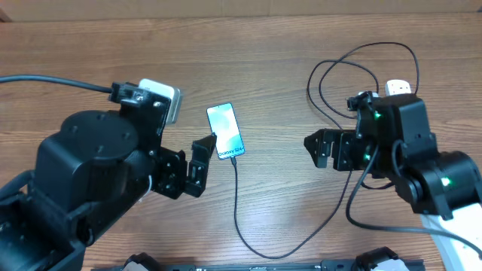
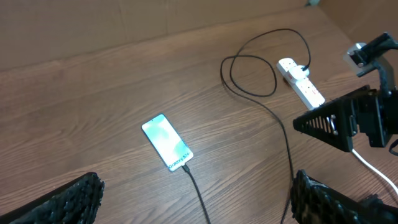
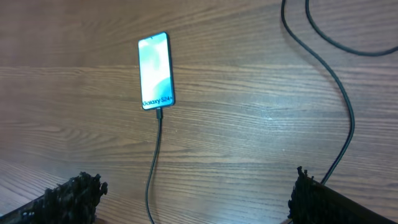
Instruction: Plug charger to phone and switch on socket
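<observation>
Phone (image 1: 226, 131) is lying flat on the table (image 1: 279, 60), screen lit, and the charger (image 1: 236, 203) is already plugged into its bottom end. Left gripper (image 1: 200, 160) is high above the table, jaws spread, holding nothing. Right gripper (image 1: 316, 150) is spread open and empty too, well apart from it. Socket (image 2: 301, 83) is off to the right.

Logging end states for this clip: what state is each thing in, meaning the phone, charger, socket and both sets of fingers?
phone: screen lit, lying flat, charger connected at its end.
charger: tip in the phone, cable lying in loops.
socket: white plug inserted; switch position too small to tell.
left gripper: fingers open, empty.
right gripper: fingers open, empty.
</observation>
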### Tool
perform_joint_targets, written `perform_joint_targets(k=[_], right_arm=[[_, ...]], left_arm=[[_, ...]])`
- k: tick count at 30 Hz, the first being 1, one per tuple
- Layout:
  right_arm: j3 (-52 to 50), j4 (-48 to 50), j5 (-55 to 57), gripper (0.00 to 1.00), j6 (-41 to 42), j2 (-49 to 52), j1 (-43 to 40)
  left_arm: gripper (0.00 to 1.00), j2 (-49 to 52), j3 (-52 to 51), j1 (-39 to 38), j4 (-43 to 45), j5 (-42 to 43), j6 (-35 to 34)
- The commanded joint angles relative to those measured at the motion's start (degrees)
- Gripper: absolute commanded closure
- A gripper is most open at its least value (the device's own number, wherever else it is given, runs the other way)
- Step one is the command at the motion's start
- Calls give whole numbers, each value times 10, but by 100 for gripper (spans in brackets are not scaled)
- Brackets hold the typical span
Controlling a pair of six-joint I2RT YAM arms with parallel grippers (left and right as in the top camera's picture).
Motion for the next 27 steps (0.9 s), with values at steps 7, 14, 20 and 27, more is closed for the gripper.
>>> perform_joint_targets(k=[7,14,20,27], right_arm=[[13,1,4,0,-2,70,3],[13,63,14,0,4,113,3],[13,79,0,0,-13,101,3],[12,98,57,0,-14,-7,3]], left_arm=[[0,8,-2,2,1,-8,11],[1,-8,-2,16,1,-7,11],[0,-77,-2,134,1,-8,11],[0,-181,-17,221,1,-8,11]])
